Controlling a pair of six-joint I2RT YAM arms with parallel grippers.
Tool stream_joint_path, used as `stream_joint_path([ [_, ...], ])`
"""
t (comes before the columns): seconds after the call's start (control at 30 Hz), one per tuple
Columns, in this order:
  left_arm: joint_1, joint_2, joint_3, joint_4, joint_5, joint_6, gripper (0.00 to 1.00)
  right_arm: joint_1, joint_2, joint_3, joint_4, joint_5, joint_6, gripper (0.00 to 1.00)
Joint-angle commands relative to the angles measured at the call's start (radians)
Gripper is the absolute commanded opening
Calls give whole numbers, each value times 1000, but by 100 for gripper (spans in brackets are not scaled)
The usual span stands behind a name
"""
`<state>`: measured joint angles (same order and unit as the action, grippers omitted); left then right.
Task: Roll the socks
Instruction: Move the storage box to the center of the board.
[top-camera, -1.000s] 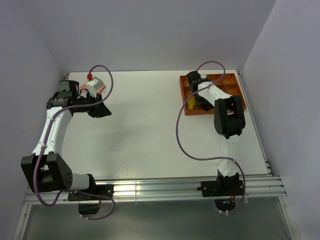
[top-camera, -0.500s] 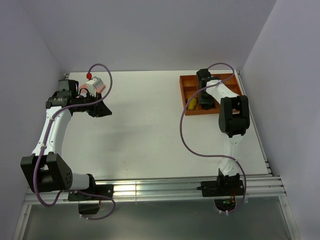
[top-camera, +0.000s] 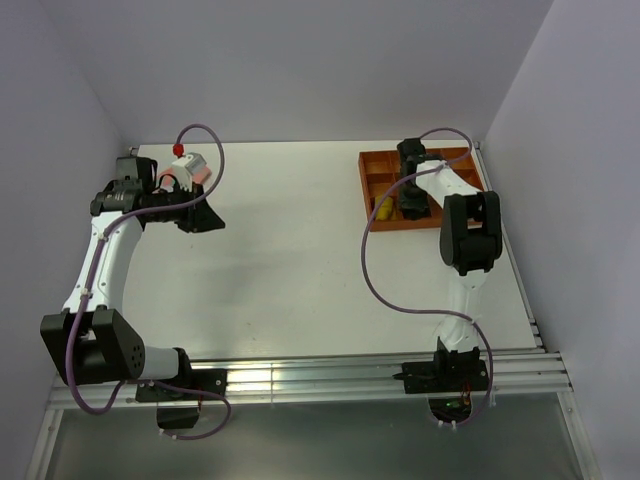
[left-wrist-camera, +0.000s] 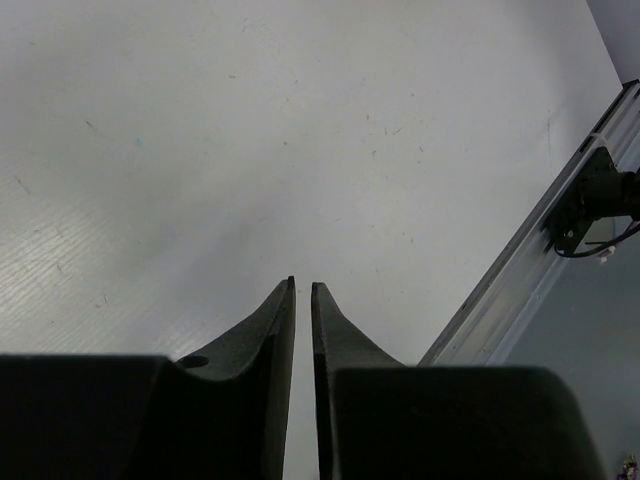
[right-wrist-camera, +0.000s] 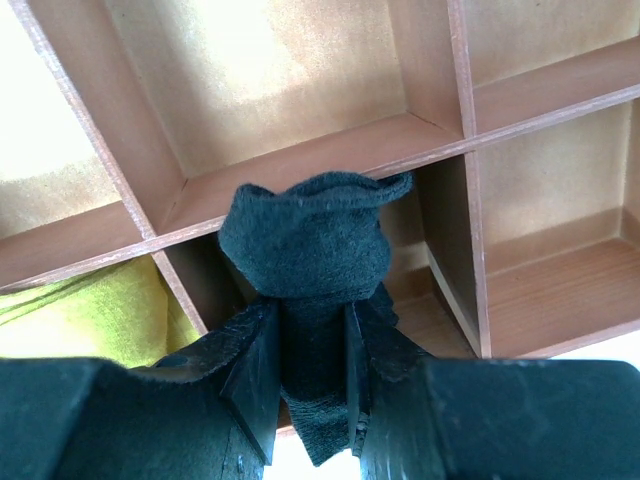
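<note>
Still over tray (top-camera: 372, 176) (right gripper (right-wrist-camera: 312, 335))

A white table (top-camera: 300, 270) sits enclosed by plain pale lavender walls (top-camera: 300, 70), evenly lit, an aluminium rail (top-camera: 320, 375) along its near edge.

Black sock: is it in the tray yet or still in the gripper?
Still gripped. The right gripper is shut on the black sock, above the tray compartments.

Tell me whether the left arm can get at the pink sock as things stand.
Probably yes: the pink sock lies on the table right beside the left gripper, nothing lying between them. Its jaws are nearly shut and hold nothing, so they must open first.
</note>
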<state>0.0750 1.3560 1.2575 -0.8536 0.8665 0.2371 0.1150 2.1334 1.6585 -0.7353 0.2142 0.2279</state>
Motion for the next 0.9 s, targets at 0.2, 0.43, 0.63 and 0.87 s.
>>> stream_joint_path([
  [0.2, -33, -52, 39, -12, 28, -42, 18, 11, -3, -106, -153, -157, 62, 2],
  [0.43, -53, -66, 16, 1, 16, -45, 18, 9, -17, -131, -142, -153, 71, 2],
  [0.63, -64, -61, 13, 16, 17, -59, 18, 14, -3, -108, -148, -168, 67, 2],
  [0.87, -67, -60, 17, 16, 6, -68, 18, 11, 6, -102, -156, -194, 57, 5],
])
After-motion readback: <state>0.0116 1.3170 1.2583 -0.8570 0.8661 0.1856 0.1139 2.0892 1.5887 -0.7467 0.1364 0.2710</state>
